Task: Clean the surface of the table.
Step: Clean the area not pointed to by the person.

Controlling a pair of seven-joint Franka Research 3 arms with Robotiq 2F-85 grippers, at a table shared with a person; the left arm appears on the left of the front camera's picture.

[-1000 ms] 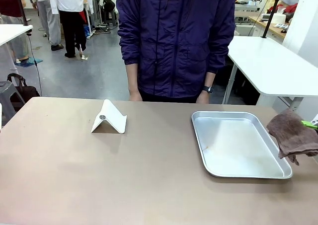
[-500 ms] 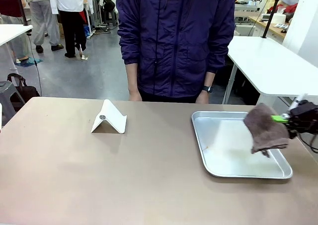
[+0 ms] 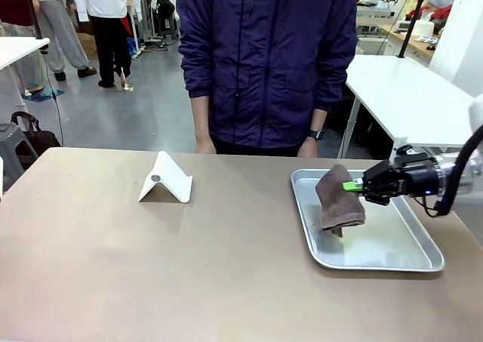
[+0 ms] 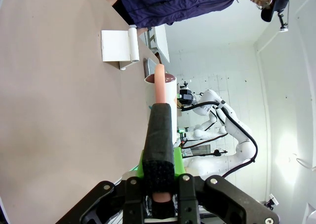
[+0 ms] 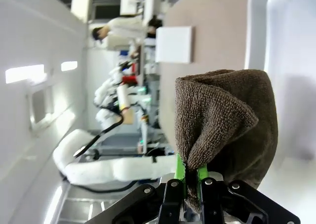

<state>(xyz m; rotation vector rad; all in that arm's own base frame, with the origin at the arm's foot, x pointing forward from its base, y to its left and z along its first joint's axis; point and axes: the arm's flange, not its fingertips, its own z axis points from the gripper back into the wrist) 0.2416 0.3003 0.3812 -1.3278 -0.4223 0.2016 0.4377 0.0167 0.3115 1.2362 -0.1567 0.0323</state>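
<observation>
The brownish table stretches across the front view. My right gripper comes in from the right, lying level, and is shut on a brown cloth. The cloth hangs over the left part of a silver tray; I cannot tell whether its lower end touches the tray. The right wrist view shows the cloth bunched between the green pads of that gripper. In the left wrist view, my left gripper is shut on a black textured stick with a salmon-pink end, held above the table.
A white folded stand sits on the table left of the middle. A person in a dark purple jacket stands at the far edge with both hands down. White tables stand behind, at the right and far left.
My right gripper has carried the cloth leftward, from beyond the tray's right edge to above the tray's left part. The stand and the person have not moved.
</observation>
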